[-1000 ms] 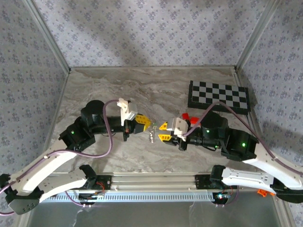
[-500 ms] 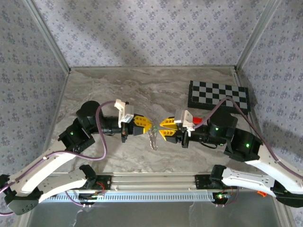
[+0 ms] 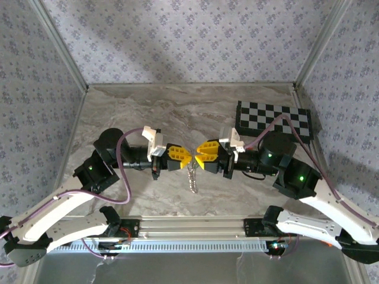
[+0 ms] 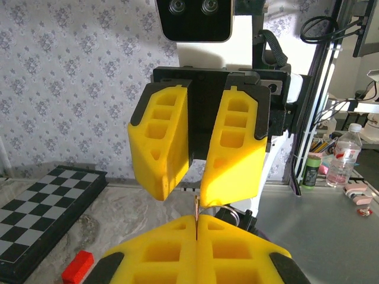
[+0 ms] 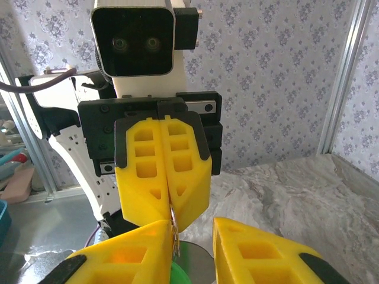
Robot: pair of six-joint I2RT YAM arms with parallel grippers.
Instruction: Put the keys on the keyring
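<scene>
In the top view the two arms reach toward each other over the marble table point(image 3: 118, 106), and their yellow pincers meet tip to tip at the middle of the frame. The left pincer point(image 3: 187, 157) is closed. The keyring point(image 3: 192, 176), a thin silvery chain, hangs from the meeting point straight down the frame. The right pincer point(image 3: 200, 155) faces it from the right; from here I cannot tell how wide its jaws stand. A chessboard point(image 3: 273, 120) lies at the right of the table, well apart from both pincers.

In the left wrist view the left pincer point(image 4: 196, 222) fills the bottom edge, its two fingers pressed flat together. A thin sliver of metal stands up out of the seam, pinched there. Just above it the right pincer point(image 4: 195, 195) points at the camera with its fingers a narrow gap apart. A small red block point(image 4: 77, 266) sits at the lower left, and the chessboard point(image 4: 35, 207) lies behind it.

In the right wrist view the right pincer point(image 5: 192, 228) has one finger at the lower left and one at the lower right, with clear space between them. The left pincer point(image 5: 170, 213) faces the camera at centre, clamped on the keyring point(image 5: 175, 239). The chain drops from its tips just beside the inner face of the right pincer's lower-left finger. A bright green key point(image 5: 179, 274) shows at the bottom edge, below the chain and between the parted fingers; whether it touches either finger is unclear.
</scene>
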